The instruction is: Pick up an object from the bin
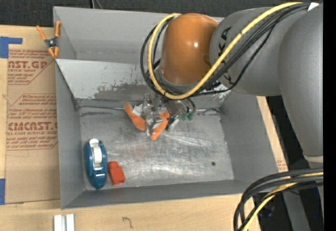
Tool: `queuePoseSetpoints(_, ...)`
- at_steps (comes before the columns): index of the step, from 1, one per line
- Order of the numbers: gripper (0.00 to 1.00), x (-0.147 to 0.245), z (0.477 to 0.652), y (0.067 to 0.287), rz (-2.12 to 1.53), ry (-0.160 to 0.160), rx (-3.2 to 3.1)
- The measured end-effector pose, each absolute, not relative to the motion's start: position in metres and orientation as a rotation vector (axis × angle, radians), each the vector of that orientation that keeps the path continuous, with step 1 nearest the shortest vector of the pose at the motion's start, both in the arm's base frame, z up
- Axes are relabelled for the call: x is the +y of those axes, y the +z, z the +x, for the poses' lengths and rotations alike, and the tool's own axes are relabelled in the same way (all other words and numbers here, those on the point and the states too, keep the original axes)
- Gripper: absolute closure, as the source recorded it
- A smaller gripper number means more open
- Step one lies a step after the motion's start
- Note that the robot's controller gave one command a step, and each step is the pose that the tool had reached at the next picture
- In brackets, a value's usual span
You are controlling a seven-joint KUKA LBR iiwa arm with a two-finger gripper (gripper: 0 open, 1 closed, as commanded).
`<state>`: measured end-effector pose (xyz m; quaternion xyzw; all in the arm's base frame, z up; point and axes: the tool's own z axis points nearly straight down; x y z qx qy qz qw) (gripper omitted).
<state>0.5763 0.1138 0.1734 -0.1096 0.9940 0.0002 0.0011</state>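
My gripper [154, 113] is low over the bin floor, near the middle of the back wall, mostly under the arm's wrist. It has orange fingers [137, 119]. One orange finger sticks out to the left and the other points down at the right. The metal middle between them is the gripper itself. A small green piece [185, 115] shows just to the gripper's right.
A blue and white tape dispenser [95, 164] lies in the front left corner of the bin, with a small orange block [115, 172] touching its right side. The arm and its cables cover the bin's back right part.
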Motion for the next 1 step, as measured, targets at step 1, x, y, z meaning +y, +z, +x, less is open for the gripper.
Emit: queuePoseSetpoints(1, 1.0, 0.1094, 0.5729, 0.2149, -0.352, 0.001, 3.119)
